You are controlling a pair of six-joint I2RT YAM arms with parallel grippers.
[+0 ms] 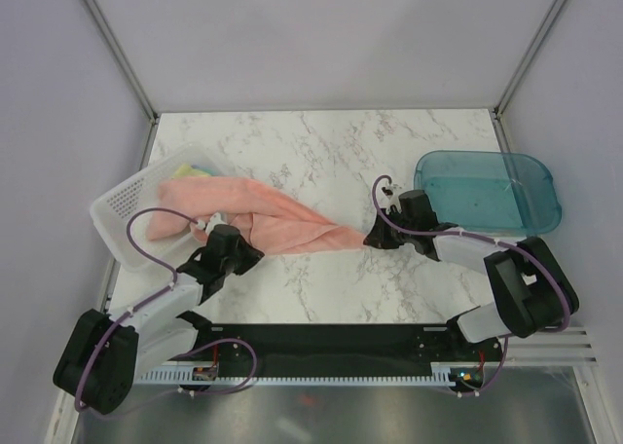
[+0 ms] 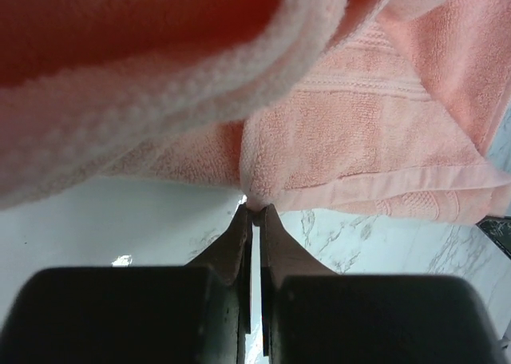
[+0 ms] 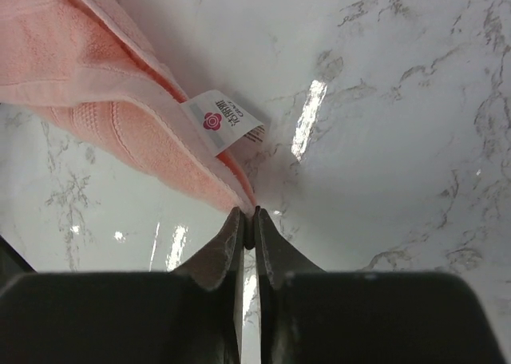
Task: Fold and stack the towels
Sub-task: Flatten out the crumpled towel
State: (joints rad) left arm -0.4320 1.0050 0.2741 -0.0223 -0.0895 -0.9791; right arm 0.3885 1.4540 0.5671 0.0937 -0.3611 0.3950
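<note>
A pink towel (image 1: 292, 225) lies stretched out in a long, twisted strip across the white marble surface (image 1: 321, 142). One end of it hangs over the edge of the white basket (image 1: 122, 210) on the left side. The other end reaches toward the middle of the surface. The left tool (image 1: 216, 232) sits at the near side of the towel, close to the basket. In the left wrist view, the left tool (image 2: 254, 214) is pinched shut on a small fold of the pink towel (image 2: 351, 140), and more of the towel hangs in a big fold right above it. The right tool (image 1: 371, 240) is at the far right tip of the towel. In the right wrist view, the right tool (image 3: 247, 219) is squeezed closed on the very corner of the pink towel (image 3: 80, 69). A small white tag (image 3: 222, 122) with a pink flower on it sticks out just beside that corner. A bit of a yellow and teal towel (image 1: 198, 171) peeks out inside the basket. A teal tray (image 1: 531, 171) sits on the right, behind the right tool and apart from the towel.
</note>
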